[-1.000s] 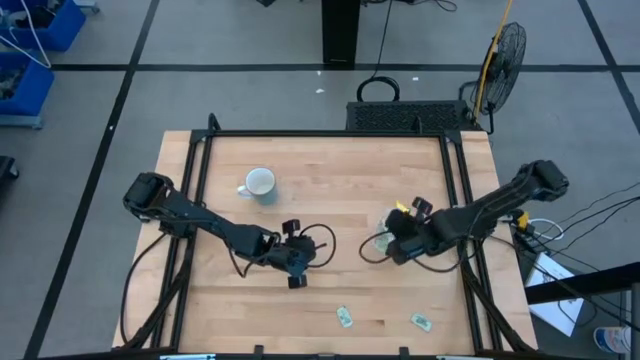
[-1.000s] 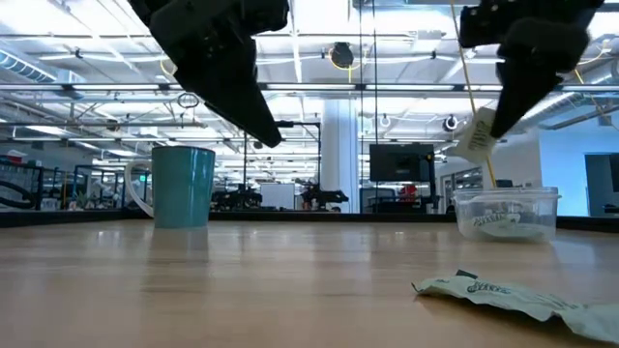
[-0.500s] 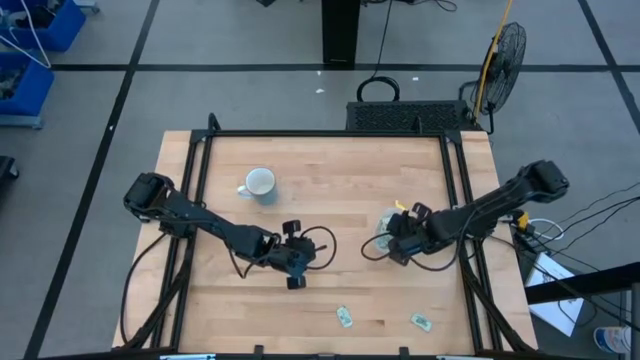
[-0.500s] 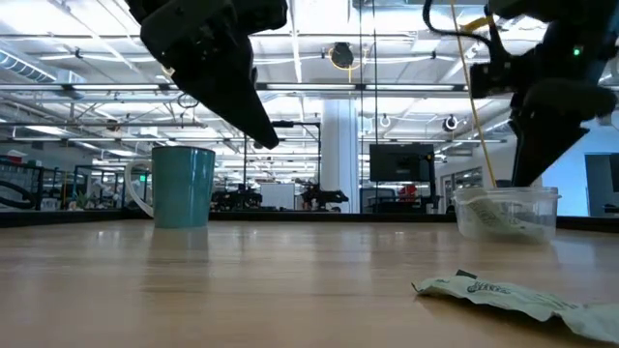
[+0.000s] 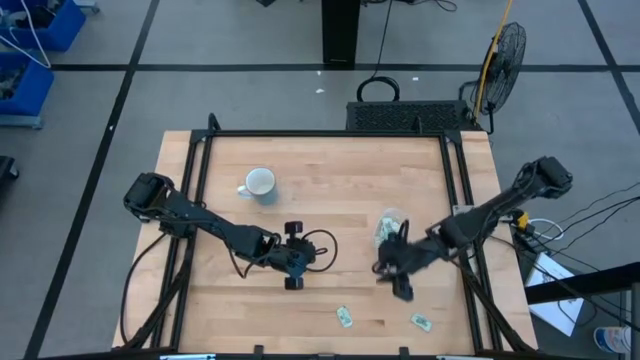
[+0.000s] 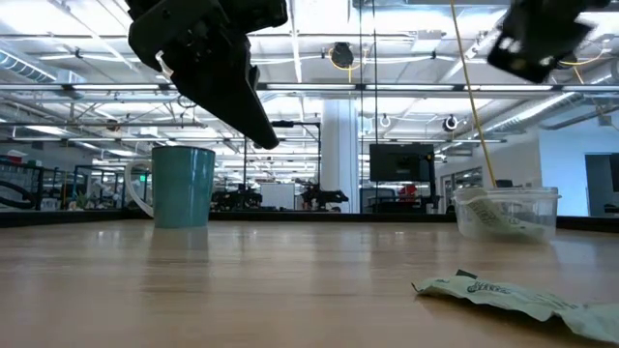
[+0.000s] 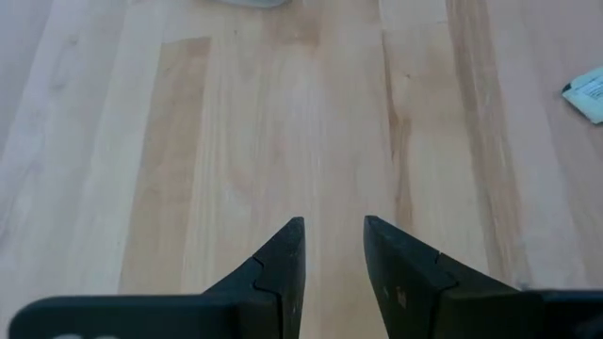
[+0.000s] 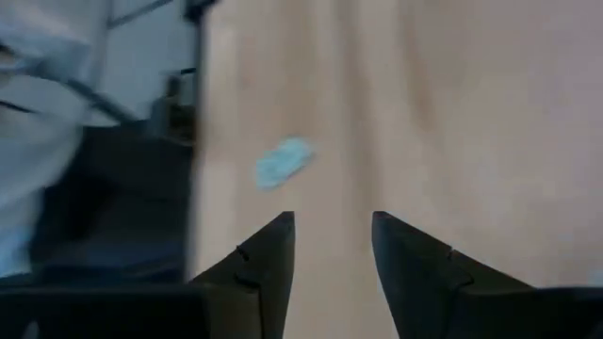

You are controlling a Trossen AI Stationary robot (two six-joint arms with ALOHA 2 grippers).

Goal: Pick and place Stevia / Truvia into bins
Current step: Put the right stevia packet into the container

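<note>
Your right gripper (image 5: 398, 278) blurred, fingers parted, empty, between clear tub (image 5: 391, 227) and two loose packets (image 5: 345, 317) near table's front edge. Tub holds packets, count unreadable. Your left gripper (image 5: 293, 257) parted narrowly, mid-table.

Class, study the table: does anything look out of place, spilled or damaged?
Nothing is spilled or broken. Two packets lie loose near the table's front edge, outside the clear tub; the nearer one looks crumpled.

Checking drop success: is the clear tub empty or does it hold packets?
Not empty. The clear tub stands upright with pale packets lying in its bottom, seen through its wall in the low view. How many, cannot tell.
</note>
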